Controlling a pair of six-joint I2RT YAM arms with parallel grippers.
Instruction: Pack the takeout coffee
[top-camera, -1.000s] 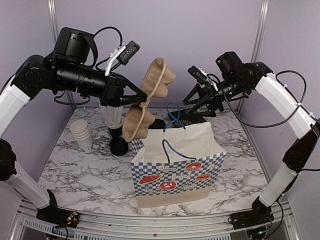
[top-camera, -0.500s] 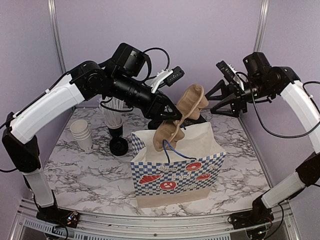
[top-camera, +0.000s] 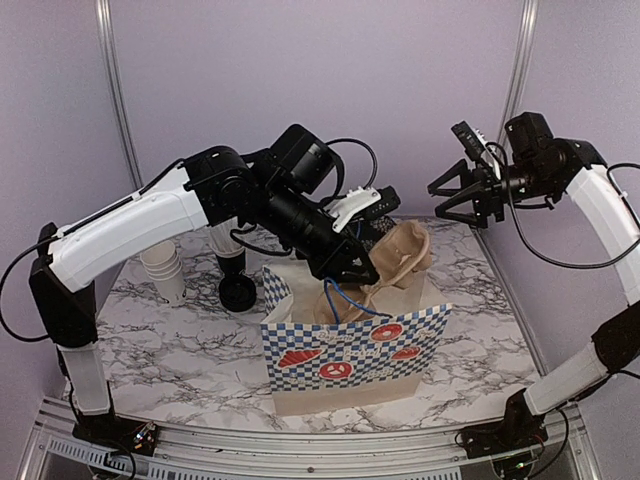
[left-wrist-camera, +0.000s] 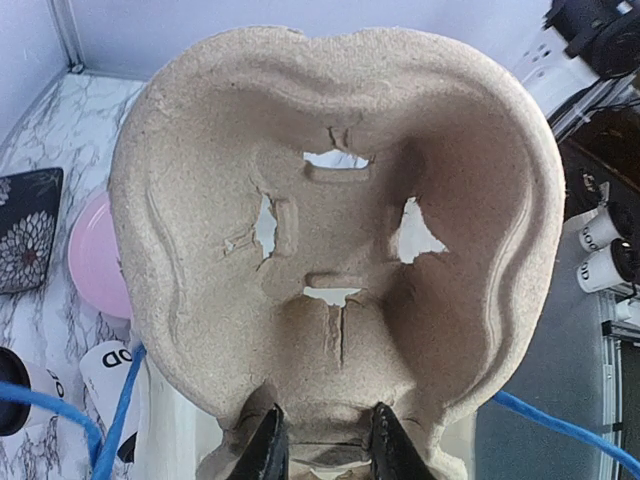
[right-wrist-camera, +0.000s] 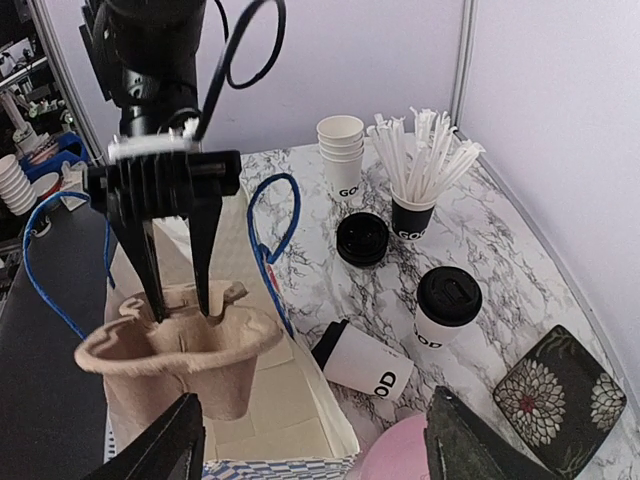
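Two coffees, both out on the table (right-wrist-camera: 500, 250), neither in a container.

Nearest in the top view is a checked paper bag (top-camera: 350, 345), upright with its mouth open. A pulp carrier (top-camera: 400, 255) sits tilted in the mouth, its low end below the front rim and its top end above it. The left gripper (left-wrist-camera: 327, 452) is clenched on the carrier's narrow middle, one finger on each side of it. The well facing its camera holds nothing.

Right wrist view, past the bag:
- Tipped coffee (right-wrist-camera: 365, 362) lies on its side, lid end toward the bag. A pink plate (right-wrist-camera: 400, 458) is just beside it at its 5 o'clock; contact unclear.
- Upright coffee (right-wrist-camera: 447, 305), lid on, stands at the tipped one's 2 o'clock, apart from it.
- Loose black lid (right-wrist-camera: 362, 238) lies at the upright coffee's 10 o'clock.
- Straw cup (right-wrist-camera: 413, 217), black and full of white straws, stands at the upright coffee's 12 o'clock.
- Cup stack (right-wrist-camera: 341, 150), nested white cups, stands at the straw cup's 10 o'clock.

The right gripper (top-camera: 438, 200) is released, jaws wide and holding nothing. It is up in the air at the bag's 1 o'clock, well clear of it.
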